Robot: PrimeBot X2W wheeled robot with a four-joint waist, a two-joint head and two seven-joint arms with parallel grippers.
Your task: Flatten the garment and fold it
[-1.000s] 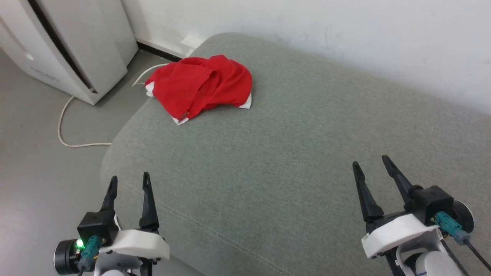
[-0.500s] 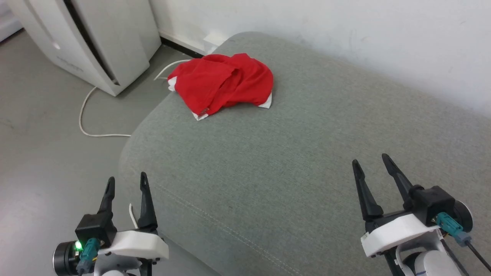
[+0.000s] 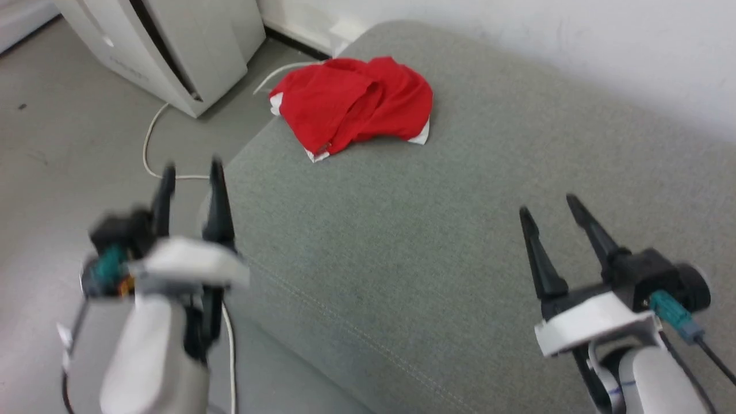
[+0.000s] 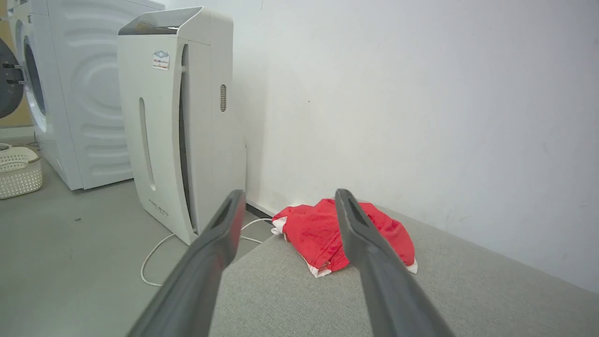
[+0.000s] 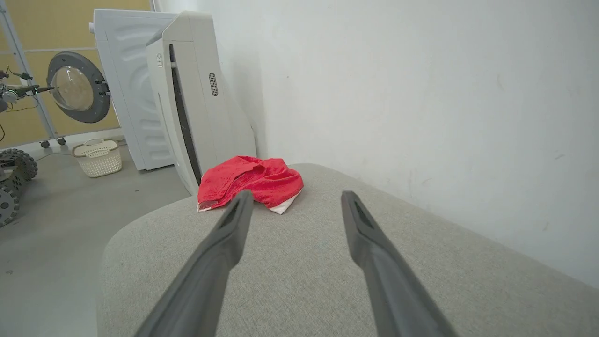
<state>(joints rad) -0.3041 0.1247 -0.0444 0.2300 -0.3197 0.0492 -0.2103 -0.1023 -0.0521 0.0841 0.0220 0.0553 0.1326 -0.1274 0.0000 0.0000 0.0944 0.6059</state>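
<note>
Pointing forward, the left gripper (image 3: 192, 167) hangs by the edge of the grey cushion (image 3: 402, 241), the right gripper (image 3: 547, 205) over it, all fingers (image 3: 217, 201) spread wide, holding nothing. Far ahead, the red garment (image 3: 351, 103) lies bunched up on the cushion's corner by the wall (image 3: 575, 46).

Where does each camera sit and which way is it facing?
Head view: on the head, looking forward and down at the grey cushion with the garment at its far left; left gripper and right gripper show, open.
Left wrist view: on the left wrist, facing the garment and white appliance; its fingers show.
Right wrist view: on the right wrist, facing the garment across the cushion; its fingers show.
Shared: both wrist views hold garment and appliance.
</note>
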